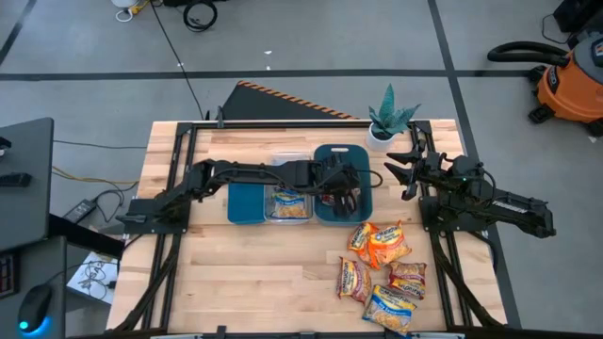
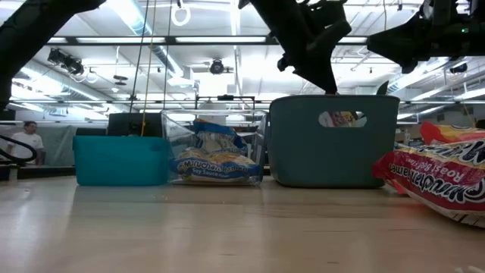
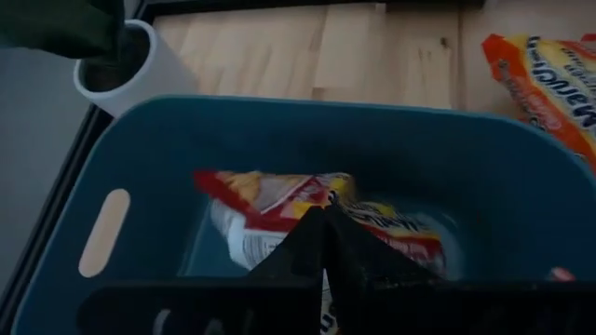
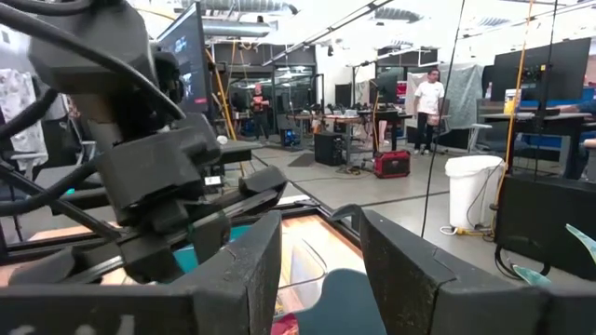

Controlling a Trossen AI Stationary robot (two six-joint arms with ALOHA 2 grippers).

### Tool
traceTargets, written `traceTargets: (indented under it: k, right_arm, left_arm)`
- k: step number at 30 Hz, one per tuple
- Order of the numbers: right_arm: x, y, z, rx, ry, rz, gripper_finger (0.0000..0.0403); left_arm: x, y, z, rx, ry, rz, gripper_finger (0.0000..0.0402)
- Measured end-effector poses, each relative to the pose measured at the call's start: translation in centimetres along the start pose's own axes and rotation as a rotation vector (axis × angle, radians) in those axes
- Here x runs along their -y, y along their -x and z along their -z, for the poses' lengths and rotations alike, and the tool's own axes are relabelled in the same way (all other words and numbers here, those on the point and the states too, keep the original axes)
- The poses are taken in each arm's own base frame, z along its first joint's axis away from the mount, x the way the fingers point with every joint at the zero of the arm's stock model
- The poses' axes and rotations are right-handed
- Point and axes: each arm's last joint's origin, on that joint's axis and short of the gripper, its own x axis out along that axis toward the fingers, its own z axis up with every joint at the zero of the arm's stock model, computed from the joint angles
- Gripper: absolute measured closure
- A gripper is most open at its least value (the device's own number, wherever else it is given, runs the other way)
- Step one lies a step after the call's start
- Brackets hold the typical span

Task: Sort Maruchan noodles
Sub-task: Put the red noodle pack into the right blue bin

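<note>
Left wrist view: left jaws [image 3: 325, 244] together, partly hiding packets [image 3: 279, 200] in bin [image 3: 168, 149]; right jaws [image 4: 321, 251] apart.

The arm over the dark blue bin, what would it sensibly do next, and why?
Probably lift the left tool straight up out of the dark blue plastic bin. Its fingers look closed with nothing between them, a red-and-yellow crinkly noodle packet already lies on the bin floor, and more yellow packets wait on the wooden table.
</note>
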Motion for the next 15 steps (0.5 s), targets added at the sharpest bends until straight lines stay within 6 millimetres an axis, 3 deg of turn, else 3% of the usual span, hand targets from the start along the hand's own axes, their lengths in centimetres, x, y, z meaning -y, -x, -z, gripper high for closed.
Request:
traceTargets:
  k: [15]
  right_arm:
    - [0.00, 0.00, 0.00, 0.000, 0.000, 0.000, 0.0250]
  left_arm:
    - [0.75, 0.26, 0.69, -0.068, -0.023, 0.011, 0.0388]
